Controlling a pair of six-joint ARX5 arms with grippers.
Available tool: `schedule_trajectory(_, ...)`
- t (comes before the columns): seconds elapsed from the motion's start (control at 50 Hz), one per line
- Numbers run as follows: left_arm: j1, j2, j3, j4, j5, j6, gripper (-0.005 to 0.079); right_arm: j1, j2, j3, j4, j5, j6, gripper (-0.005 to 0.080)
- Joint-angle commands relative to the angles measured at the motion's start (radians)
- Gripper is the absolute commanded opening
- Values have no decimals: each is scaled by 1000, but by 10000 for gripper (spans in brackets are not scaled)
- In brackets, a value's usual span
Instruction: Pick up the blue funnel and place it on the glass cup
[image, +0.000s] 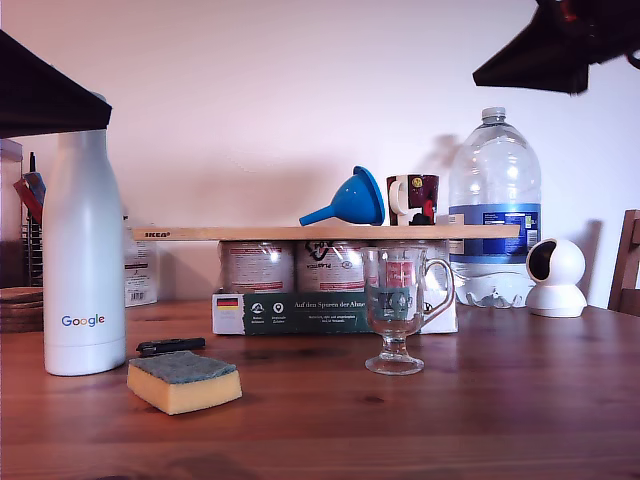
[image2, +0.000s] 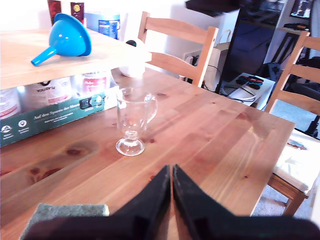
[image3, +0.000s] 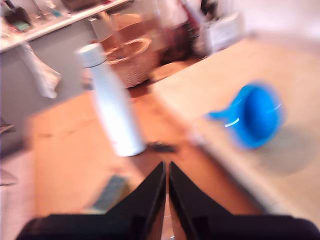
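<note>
The funnel (image: 348, 199) lies on its side on the shelf (image: 320, 232), above and behind the cup (image: 396, 305). Being round, it could roll off if I nudge it; the cup's narrow foot could tip under a careless placement. Going left to right in the exterior view: the white bottle (image: 84, 250) is capped, the cup looks empty, the red mug's (image: 415, 199) contents are hidden. My first gripper (image2: 171, 172) and second gripper (image3: 166, 170) are both clenched, holding nothing.
</note>
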Motion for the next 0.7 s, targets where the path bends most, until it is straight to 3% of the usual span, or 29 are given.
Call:
schedule_trajectory(0.0,-3,9,-17,11,-2,5,-24,12,24,18,14,84,-12,22)
schedule_trajectory(0.1,-3,9,-17,11,-11,5,-24,53,33,32,52,183,-31,228)
schedule_trajectory(0.14,-3,9,-17,11,-15,5,-24,69,33,37,62,220,-28,271)
schedule_trajectory(0.24,-3,9,-17,11,-28,5,-24,101,33,48,73,272,-29,270)
schedule_trajectory(0.68,-3,9,-17,10,-46,5,-24,133,218,248,20,228,0,270)
